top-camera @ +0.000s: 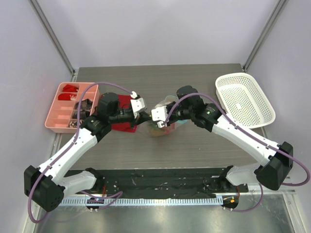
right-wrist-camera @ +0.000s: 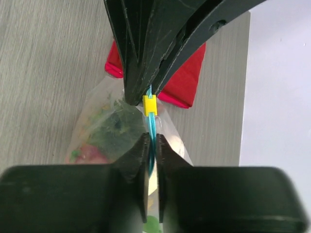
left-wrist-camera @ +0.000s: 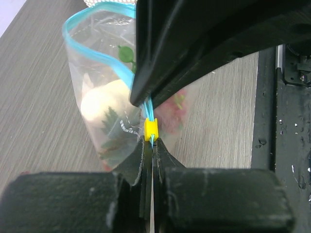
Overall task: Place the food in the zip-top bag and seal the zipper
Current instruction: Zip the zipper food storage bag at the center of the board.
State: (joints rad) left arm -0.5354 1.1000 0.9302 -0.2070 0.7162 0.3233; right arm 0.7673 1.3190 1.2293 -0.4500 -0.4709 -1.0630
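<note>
Top external view: mid-table, the left gripper (left-wrist-camera: 151, 145) and right gripper (right-wrist-camera: 151, 141) are both clamping the zipper (right-wrist-camera: 153, 127) beside its yellow slider (right-wrist-camera: 149, 105), while the food (left-wrist-camera: 104, 104) is sitting inside the zip-top bag (top-camera: 167, 128).

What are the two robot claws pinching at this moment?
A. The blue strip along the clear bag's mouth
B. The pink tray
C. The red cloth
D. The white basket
A: each wrist view shows its own fingers closed on the zipper of the zip-top bag, with the left gripper and the right gripper on either side of the yellow slider.
</note>
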